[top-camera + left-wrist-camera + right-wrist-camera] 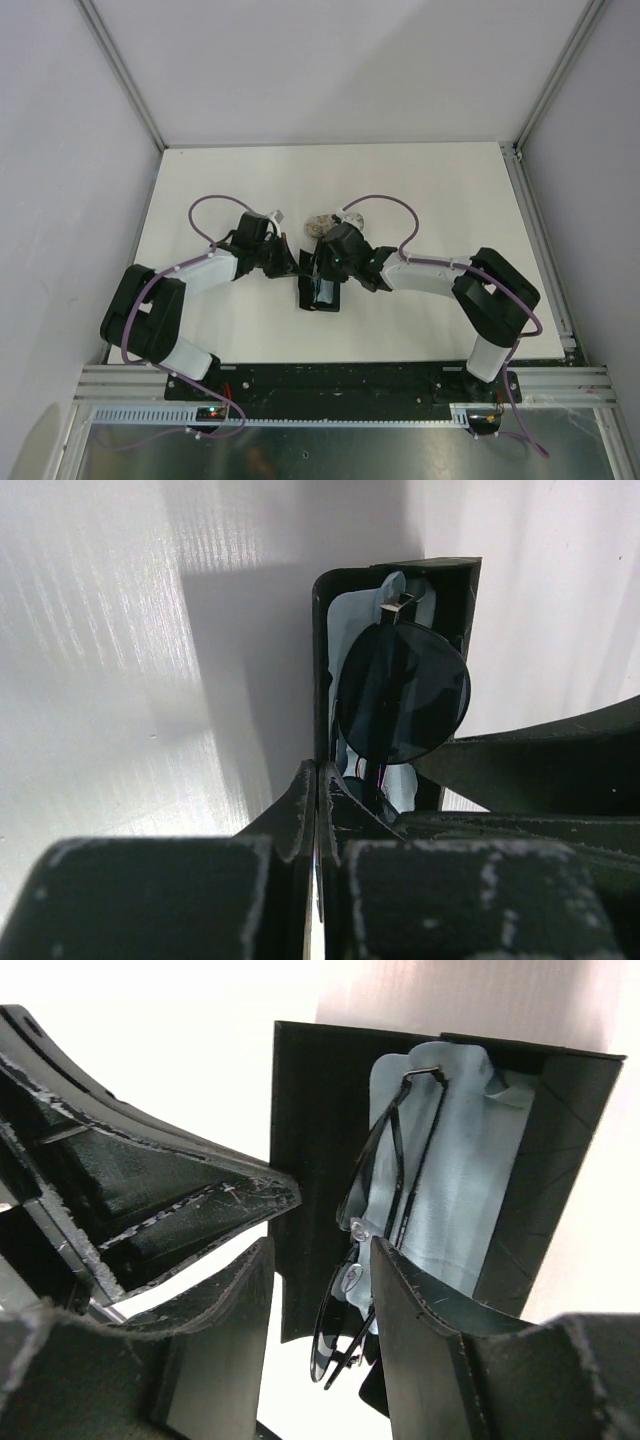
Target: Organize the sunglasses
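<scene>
**A:** Start with the big things. Can any writing be read?

**B:** A white table (450, 220) with the left arm (190, 275) and the right arm (440, 275) meeting near its middle. I can read no lettering on either. Between them lies an open black case (320, 295), its near end sticking out below the wrists and the rest hidden under them from above.

**A:** And the pale thing just beyond it?

**B:** A beige case (320, 222), half covered by the right wrist. Its pattern is too small to make out.

**A:** What is inside the black one?

**B:** A light blue cloth (470, 1160). The wire-frame sunglasses (400, 695) lie folded on it. One round dark lens shows plainly from the left wrist. In the right wrist view the near lens is partly cut off behind a finger.

**A:** And the grippers?

**B:** The left gripper (317, 780) is clenched, with the case's side wall running in between its tips. The right gripper (322, 1255) has its jaws parted. They straddle the glasses at the bridge without pinching them.
</scene>
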You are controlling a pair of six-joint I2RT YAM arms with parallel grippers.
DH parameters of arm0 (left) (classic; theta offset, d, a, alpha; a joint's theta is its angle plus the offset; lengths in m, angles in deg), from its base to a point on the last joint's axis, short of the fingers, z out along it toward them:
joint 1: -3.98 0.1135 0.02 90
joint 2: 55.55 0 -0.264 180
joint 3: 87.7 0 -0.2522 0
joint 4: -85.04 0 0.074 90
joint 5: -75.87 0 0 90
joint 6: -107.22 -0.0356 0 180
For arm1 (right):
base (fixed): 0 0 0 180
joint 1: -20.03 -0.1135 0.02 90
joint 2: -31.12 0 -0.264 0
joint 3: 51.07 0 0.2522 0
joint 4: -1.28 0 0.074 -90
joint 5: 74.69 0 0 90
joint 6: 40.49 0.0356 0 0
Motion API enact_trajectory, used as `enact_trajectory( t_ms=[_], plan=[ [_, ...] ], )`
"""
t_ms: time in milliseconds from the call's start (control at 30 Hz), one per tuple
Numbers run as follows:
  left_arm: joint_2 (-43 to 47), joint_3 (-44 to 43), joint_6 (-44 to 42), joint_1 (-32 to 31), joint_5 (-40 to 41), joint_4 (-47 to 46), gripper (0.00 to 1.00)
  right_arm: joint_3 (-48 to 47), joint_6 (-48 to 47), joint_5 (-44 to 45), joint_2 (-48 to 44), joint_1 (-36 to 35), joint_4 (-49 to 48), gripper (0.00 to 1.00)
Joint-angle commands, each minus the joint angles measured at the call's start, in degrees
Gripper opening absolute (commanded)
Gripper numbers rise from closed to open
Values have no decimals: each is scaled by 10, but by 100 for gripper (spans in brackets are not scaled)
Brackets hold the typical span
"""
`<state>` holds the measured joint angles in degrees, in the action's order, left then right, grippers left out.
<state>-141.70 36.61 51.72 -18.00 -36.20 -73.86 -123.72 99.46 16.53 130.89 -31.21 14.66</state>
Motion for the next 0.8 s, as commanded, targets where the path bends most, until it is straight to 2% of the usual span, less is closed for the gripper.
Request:
enact_trajectory(
  t_ms=[0, 267, 367, 600, 767],
  plan=[
    [2, 0, -1, 3, -6, -28, 0, -2, -7, 36, -20, 2, 26, 47],
    [2, -6, -2, 2, -10, -27, 0, -2, -48, 38, -53, 3, 36, 40],
    [0, -7, -2, 3, -11, -28, 0, -10, -66, 12, -52, 1, 34, 39],
    [-2, -6, -3, 3, -11, -27, 0, -60, -91, 21, -29, -26, 105, 37],
    [-3, -9, -4, 3, -12, -27, 0, -61, -99, 20, -34, -41, 111, 19]
  ],
)
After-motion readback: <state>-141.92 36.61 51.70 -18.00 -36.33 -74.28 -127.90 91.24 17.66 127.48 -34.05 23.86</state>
